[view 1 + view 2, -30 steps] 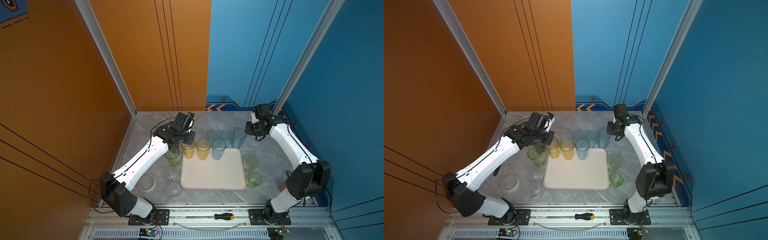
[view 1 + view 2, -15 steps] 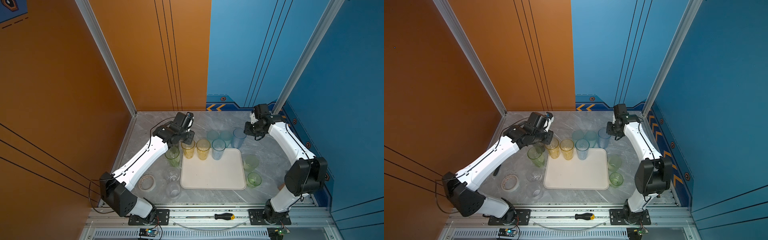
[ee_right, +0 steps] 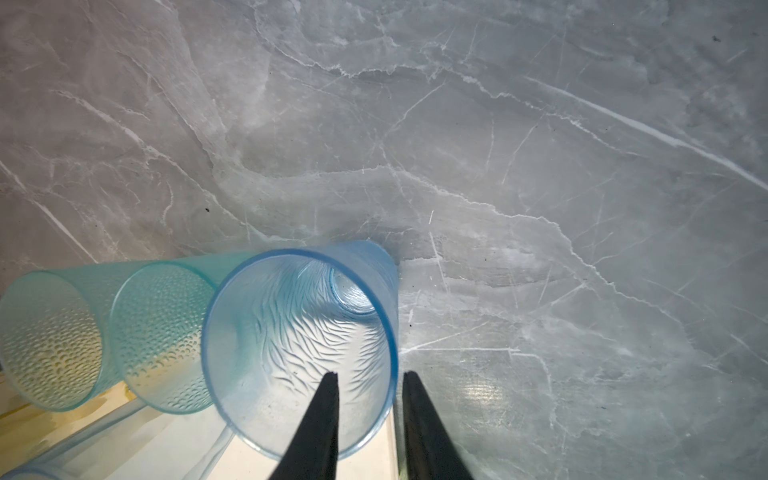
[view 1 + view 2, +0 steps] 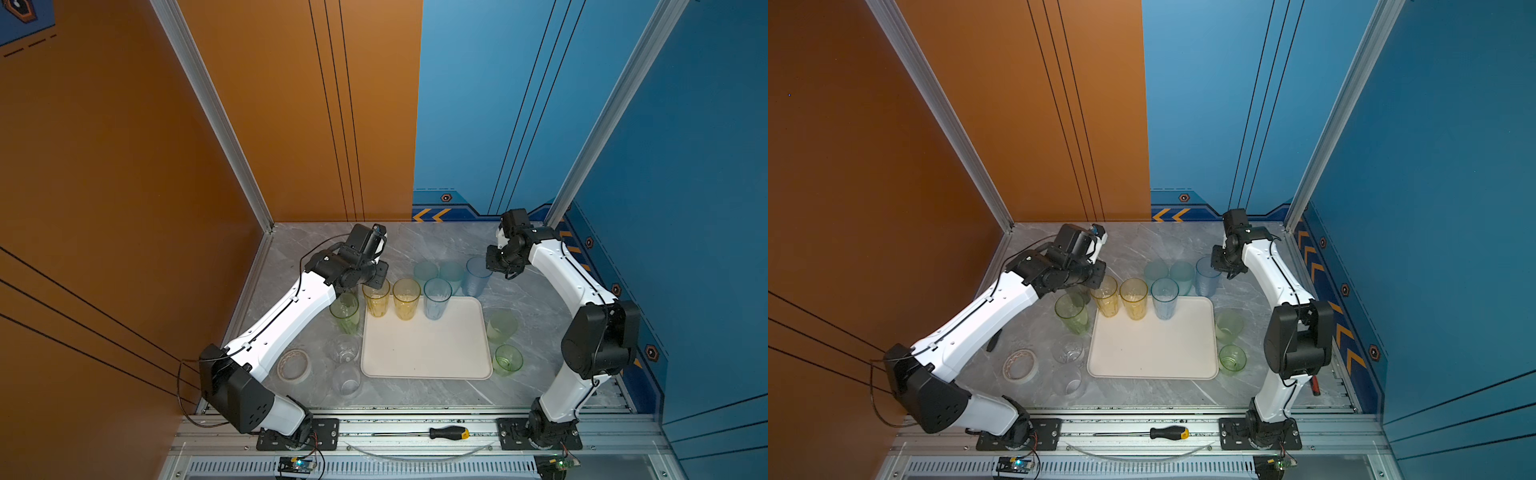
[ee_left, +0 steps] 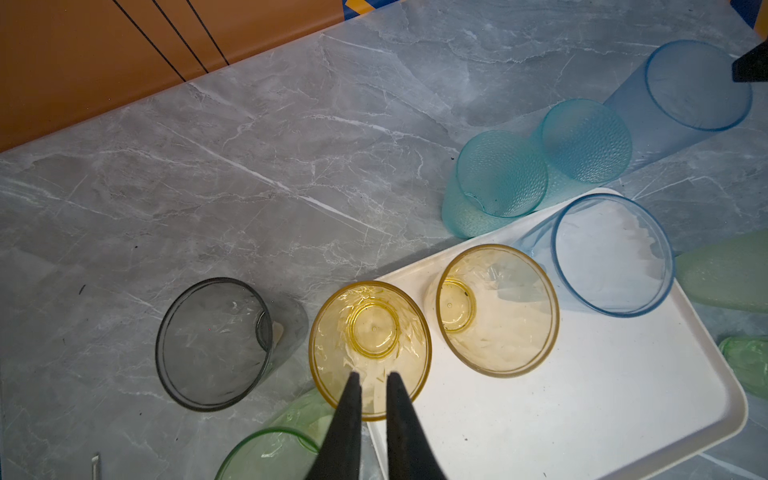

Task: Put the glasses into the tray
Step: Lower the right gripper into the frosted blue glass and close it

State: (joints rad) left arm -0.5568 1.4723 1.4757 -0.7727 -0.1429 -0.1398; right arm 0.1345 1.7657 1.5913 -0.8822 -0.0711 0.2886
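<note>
The cream tray (image 4: 424, 353) (image 5: 582, 407) holds two yellow glasses (image 4: 376, 297) (image 4: 406, 298) and a blue glass (image 4: 436, 297) along its far edge. My left gripper (image 5: 372, 376) (image 4: 376, 277) hovers over the left yellow glass (image 5: 370, 345), nearly shut, with nothing between its fingers. A tall blue glass (image 3: 299, 353) (image 4: 477, 275) stands behind the tray's far right corner. My right gripper (image 3: 368, 374) (image 4: 494, 266) is open astride its rim, one finger inside and one outside. Two teal glasses (image 4: 426, 271) (image 4: 451, 272) stand beside it.
A green glass (image 4: 345, 312), a grey glass (image 5: 214, 345), two clear glasses (image 4: 345, 349) (image 4: 347, 380) and a tape roll (image 4: 294, 365) stand left of the tray. Two green glasses (image 4: 502, 326) (image 4: 508, 359) stand to its right. A screwdriver (image 4: 449, 432) lies on the front rail.
The right jaws have narrowed a little around the tall blue glass's rim, and the right arm's elbow has shifted slightly. The left arm has not moved.
</note>
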